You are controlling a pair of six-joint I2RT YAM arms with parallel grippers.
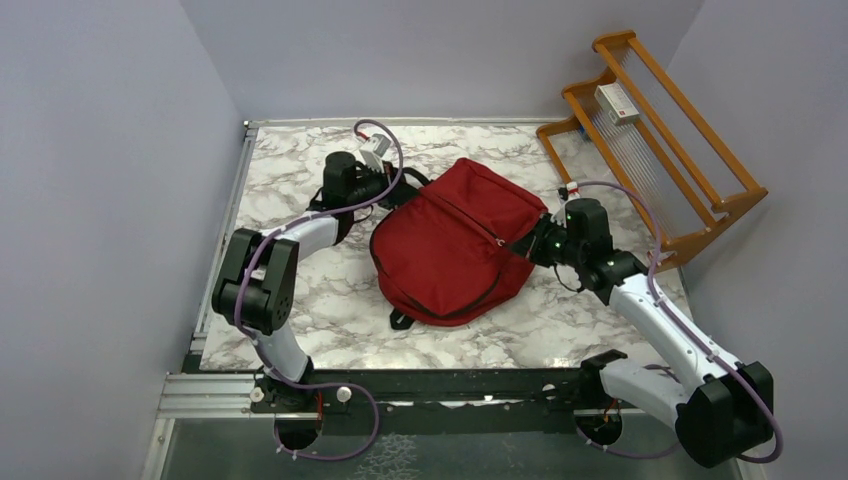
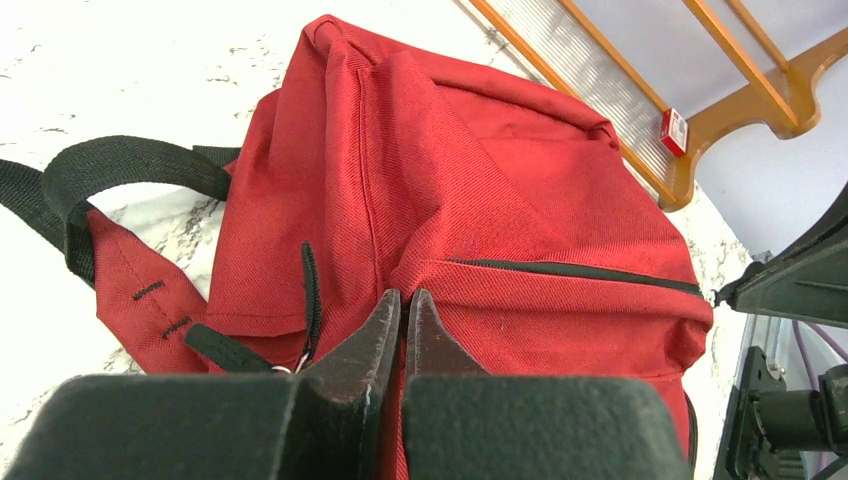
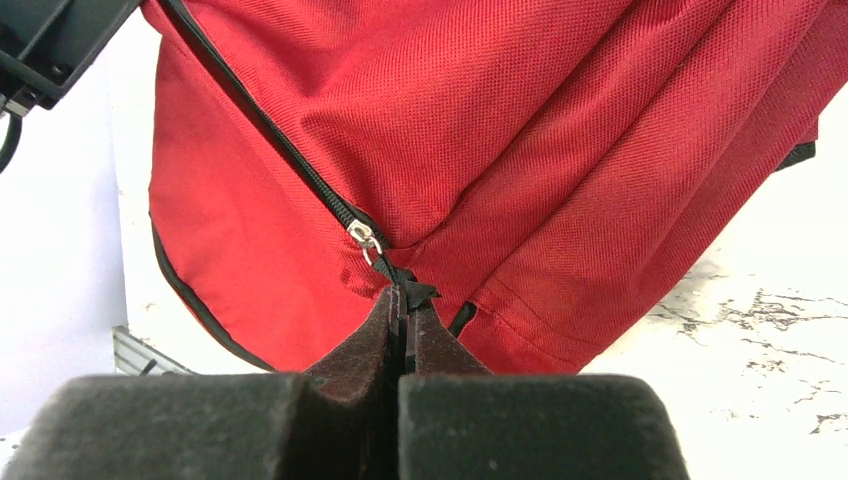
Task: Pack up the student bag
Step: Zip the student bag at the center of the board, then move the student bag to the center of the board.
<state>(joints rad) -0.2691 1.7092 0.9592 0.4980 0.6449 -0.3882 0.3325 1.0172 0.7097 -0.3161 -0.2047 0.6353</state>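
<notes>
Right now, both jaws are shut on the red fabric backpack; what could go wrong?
1. The right jaws pinch only the end of the small black zip pull tab; it may slip out under a pull.
2. The left jaws hold just a thin fold of the large red fabric backpack; if it slips, the bag may slide on the white marble table instead of the zip moving.

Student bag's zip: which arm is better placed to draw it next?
Right, probably: the right end effector is shut on the black zip pull; the left end effector only pinches red fabric of the student bag, likely steadying it.
</notes>
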